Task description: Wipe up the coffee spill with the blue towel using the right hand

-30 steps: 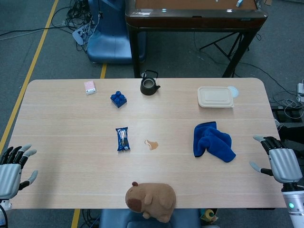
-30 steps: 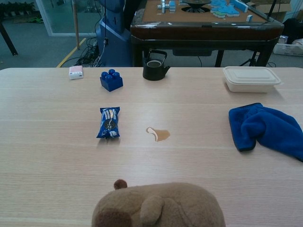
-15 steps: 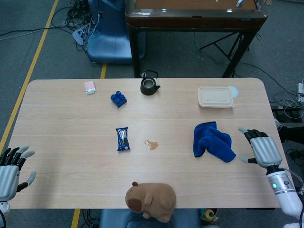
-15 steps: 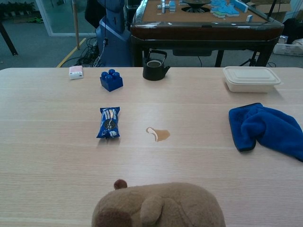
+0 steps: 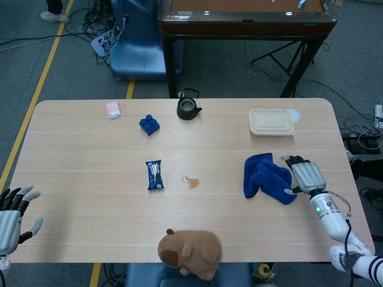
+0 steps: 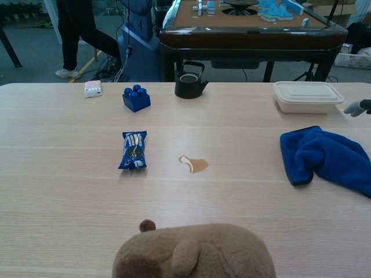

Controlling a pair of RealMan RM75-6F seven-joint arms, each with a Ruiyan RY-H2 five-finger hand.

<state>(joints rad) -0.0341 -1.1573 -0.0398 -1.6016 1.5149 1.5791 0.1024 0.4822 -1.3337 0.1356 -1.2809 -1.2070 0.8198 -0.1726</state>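
Small brown coffee spill (image 6: 194, 164) sits mid-table, with a blue snack packet (image 6: 133, 150) to its left. The blue towel (image 6: 326, 157) lies crumpled well off to the right, and a fingertip of the right hand (image 6: 358, 107) pokes in just above it.

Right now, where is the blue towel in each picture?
Head view: the blue towel lies right of centre, beside the right robot hand.
Chest view: the blue towel is at the right edge.
Shared landmark: the coffee spill sits to its left in both.
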